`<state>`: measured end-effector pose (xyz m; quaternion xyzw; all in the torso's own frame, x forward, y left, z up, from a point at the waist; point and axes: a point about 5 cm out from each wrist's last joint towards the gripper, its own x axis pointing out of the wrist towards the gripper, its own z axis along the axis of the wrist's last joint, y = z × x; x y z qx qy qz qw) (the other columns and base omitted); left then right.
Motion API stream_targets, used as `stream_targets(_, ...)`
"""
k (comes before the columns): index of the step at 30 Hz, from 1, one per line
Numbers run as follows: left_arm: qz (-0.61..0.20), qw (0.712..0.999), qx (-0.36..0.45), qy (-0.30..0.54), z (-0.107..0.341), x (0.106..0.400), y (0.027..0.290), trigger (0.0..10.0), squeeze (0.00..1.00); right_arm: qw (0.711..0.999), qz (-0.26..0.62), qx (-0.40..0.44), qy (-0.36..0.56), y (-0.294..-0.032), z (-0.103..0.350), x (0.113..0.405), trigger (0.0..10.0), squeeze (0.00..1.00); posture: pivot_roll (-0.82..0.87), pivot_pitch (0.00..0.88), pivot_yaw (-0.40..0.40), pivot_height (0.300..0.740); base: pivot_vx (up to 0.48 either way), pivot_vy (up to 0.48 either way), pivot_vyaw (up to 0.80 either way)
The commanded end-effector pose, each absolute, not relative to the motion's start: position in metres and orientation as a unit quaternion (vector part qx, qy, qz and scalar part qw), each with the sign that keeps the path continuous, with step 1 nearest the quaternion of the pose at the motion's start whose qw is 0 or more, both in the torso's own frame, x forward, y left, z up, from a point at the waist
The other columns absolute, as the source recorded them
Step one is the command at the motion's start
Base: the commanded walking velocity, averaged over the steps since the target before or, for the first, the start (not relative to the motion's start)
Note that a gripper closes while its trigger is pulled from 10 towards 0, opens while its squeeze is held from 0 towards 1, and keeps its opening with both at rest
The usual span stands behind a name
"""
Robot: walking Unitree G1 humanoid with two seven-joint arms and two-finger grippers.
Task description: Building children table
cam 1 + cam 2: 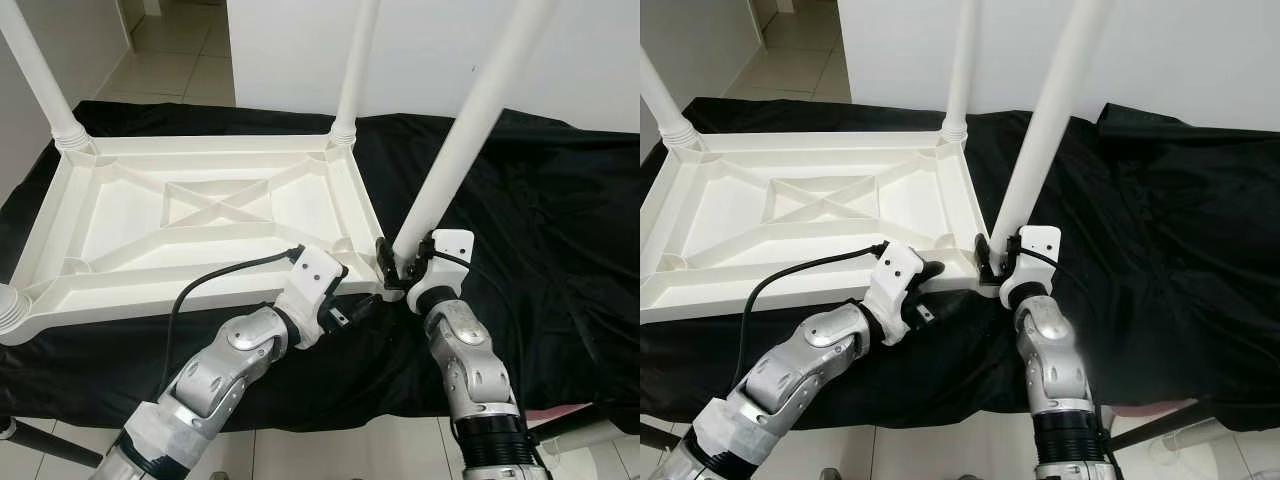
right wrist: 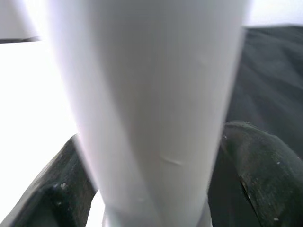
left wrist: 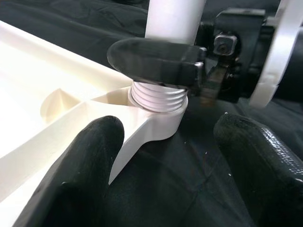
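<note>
- The white plastic tabletop (image 1: 200, 215) lies upside down on a black cloth (image 1: 540, 200), three legs already standing up from its corners.
- A fourth leg (image 1: 455, 150) leans at the near right corner, threads showing above its socket.
- The right gripper (image 1: 397, 268) clasps its base.
- The left gripper (image 3: 161, 165) sits spread at that corner, apparently gripping nothing.
- White wall and pale floor tiles (image 1: 180, 50) lie beyond.

Open black cloth (image 1: 540, 200) right of the tilted leg (image 1: 460, 130); upright legs (image 1: 355, 70) along the tabletop's (image 1: 200, 210) far edge.

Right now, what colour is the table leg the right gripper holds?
White. The table leg, clamped near its threaded base by the right gripper, shows best in the left eye view.
</note>
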<state>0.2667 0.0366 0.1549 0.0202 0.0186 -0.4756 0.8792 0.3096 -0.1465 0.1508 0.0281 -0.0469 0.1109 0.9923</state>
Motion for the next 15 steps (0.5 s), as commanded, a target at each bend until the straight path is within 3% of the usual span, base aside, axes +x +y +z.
stream_targets(1,-0.529,0.848,0.023,0.023,0.154,0.259,0.033,10.0,0.00,0.989,0.137,0.024,-0.048,-0.148,0.148,0.309,10.0,0.00,-0.02,0.081,-0.068,0.740,0.000,0.000,0.00)
stream_targets(8,-0.532,0.846,0.026,0.023,0.155,0.261,0.033,10.0,0.00,0.969,0.238,-0.033,-0.049,-0.157,0.151,0.318,10.0,0.00,-0.02,0.075,-0.057,0.740,0.000,0.000,0.00)
stream_targets(12,-0.533,0.845,0.028,0.022,0.155,0.261,0.033,10.0,0.00,0.965,0.254,-0.050,-0.046,-0.158,0.151,0.320,10.0,0.00,-0.02,0.075,-0.057,0.740,0.000,0.000,0.00)
stream_targets(13,-0.533,0.846,0.028,0.022,0.156,0.261,0.033,10.0,0.00,0.963,0.259,-0.054,-0.041,-0.160,0.149,0.323,1.8,0.00,-0.01,0.073,-0.059,0.740,0.000,0.000,0.00)
stream_targets(14,-0.532,0.846,0.028,0.022,0.156,0.261,0.033,10.0,0.00,0.962,0.265,-0.056,-0.033,-0.163,0.147,0.324,0.0,0.00,-0.01,0.073,-0.063,0.740,0.000,0.000,0.00)
stream_targets(15,-0.532,0.846,0.028,0.022,0.156,0.261,0.033,10.0,0.00,0.962,0.265,-0.056,-0.033,-0.163,0.147,0.324,0.0,0.00,-0.01,0.073,-0.063,0.740,0.000,0.000,0.00)
